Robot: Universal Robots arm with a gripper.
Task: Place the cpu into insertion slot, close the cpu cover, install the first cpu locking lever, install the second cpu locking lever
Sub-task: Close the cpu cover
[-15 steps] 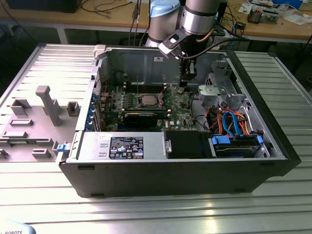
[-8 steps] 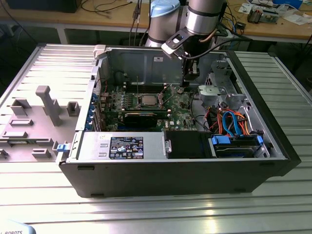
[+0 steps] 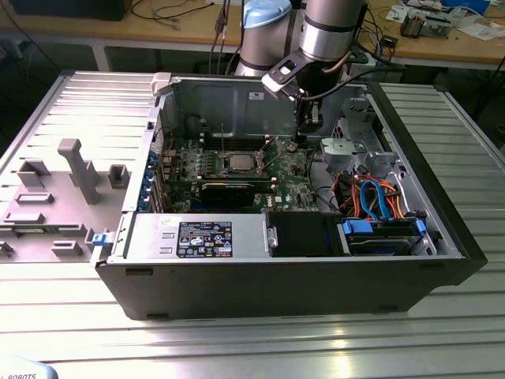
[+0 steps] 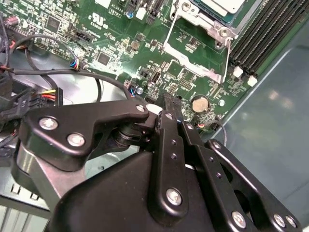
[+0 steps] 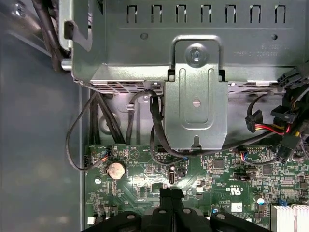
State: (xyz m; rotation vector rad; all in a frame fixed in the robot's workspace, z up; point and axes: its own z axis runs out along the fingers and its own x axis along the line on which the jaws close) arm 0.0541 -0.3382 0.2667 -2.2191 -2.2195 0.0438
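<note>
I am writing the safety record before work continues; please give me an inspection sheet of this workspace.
Surface: ribbed metal table, bearing an open computer case.
Job's things: cpu lies in the insertion slot; cpu cover is open.
Clutter: grey panel on the table, at the exterior view's left.
Grippers: gripper shut, over the green motherboard near the coin battery.
Cables: black leads run to the board; orange and blue cables in the case.
Surroundings: wooden benches behind.

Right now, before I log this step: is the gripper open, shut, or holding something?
Gripper: shut, nothing visible in it, poised over the green motherboard.
</note>
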